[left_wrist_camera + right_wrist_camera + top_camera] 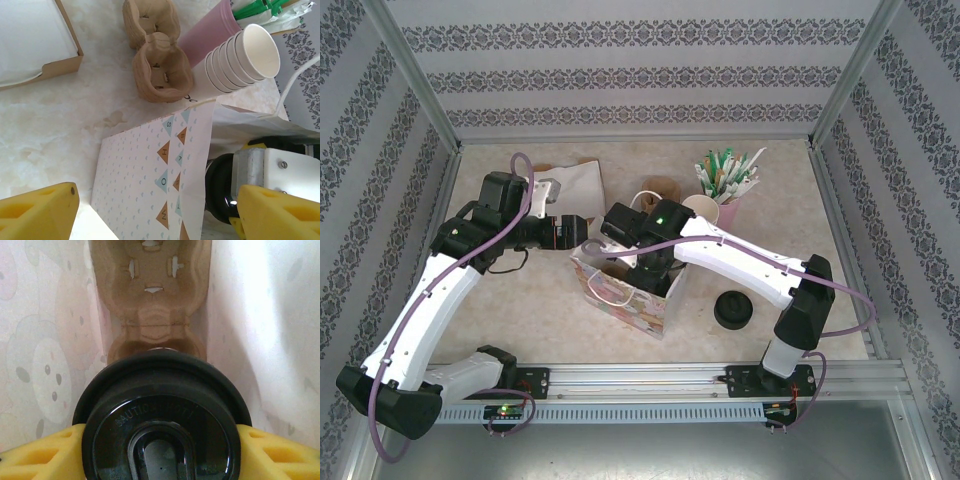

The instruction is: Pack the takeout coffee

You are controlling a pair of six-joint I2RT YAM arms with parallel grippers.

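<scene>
Takeout coffee (pixel 160 410), a small cup under a round black plastic lid (cup wall hidden beneath the lid), is clamped in the right hand (pixel 160 455). Its yellow fingers (pixel 45 452) press on both sides of the lid rim. Cup hangs inside the pastel-patterned paper gift bag (pixel 645 300), right above the brown moulded-pulp cup carrier (pixel 152 290) on the bag floor. Main risk: the near carrier pocket sits mostly under the lid, so alignment can't be checked. If off-centre, the cup base would land on the pocket rim and tip on release, and the lid might pop and spill. Bag walls are close on both sides, so opening fingers may snag the paper and drag bag or cup. Grip looks to be at lid height rather than on the cup body, so a downward push could loosen the lid. Bag is probably light and could slide on the pale marbled tabletop (pixel 550 300) if nothing braces it. Pose: right arm stretches left from its base, wrist bent down into the bag mouth. Left arm reaches forward and right. Left hand (pixel 157 212) is at the bag's left-rear edge, fingers wide apart with the bunting-print bag wall below between them, pinching nothing. Cannot tell whether it touches the bag.
</scene>
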